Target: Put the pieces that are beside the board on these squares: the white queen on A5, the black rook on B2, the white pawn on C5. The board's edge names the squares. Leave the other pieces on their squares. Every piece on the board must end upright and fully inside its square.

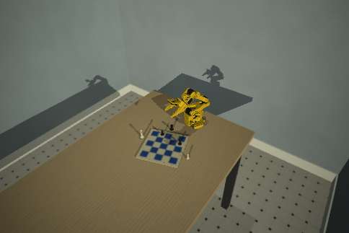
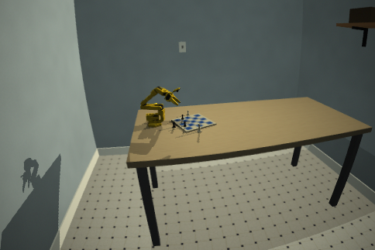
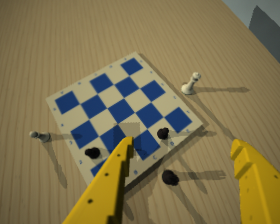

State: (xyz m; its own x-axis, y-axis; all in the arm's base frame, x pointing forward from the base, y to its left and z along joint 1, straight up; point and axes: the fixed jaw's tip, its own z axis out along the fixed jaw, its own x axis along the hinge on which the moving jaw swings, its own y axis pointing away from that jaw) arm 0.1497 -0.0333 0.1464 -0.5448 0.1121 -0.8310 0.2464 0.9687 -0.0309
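The blue and cream board (image 3: 123, 107) lies on the table, also in the top view (image 1: 163, 148). The white queen (image 3: 191, 84) stands upright off the board's right side in the wrist view, on the left in the top view (image 1: 141, 134). The white pawn (image 3: 38, 135) (image 1: 187, 156) stands off the opposite side. The black rook (image 3: 168, 177) (image 1: 171, 128) stands off the board's near edge, toward the arm. Two black pieces (image 3: 162, 133) (image 3: 92, 152) stand on the board's near rows. My gripper (image 3: 181, 150) hangs open and empty, well above the rook (image 1: 171, 109).
The arm's yellow base (image 1: 195, 118) stands on the table just behind the board. The table's right edge (image 1: 234, 161) runs close to the pawn's side of the board.
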